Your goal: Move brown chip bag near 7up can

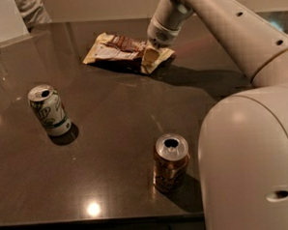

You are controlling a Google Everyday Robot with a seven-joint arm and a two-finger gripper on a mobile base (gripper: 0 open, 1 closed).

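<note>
one camera, close by the robot's arm (248,169), looks down across the table (116,133) — gripper (151,58) at the far brown chip bag (114,50).

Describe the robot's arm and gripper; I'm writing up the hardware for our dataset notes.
The arm is smooth off-white, built of rounded tubular links; small dark holes run along the upper link. Nearest the camera it swells into a bulky rounded shell with one small slot. A grey dotted collar sits above the gripper, which is at the bag's right end. No cables show.
</note>
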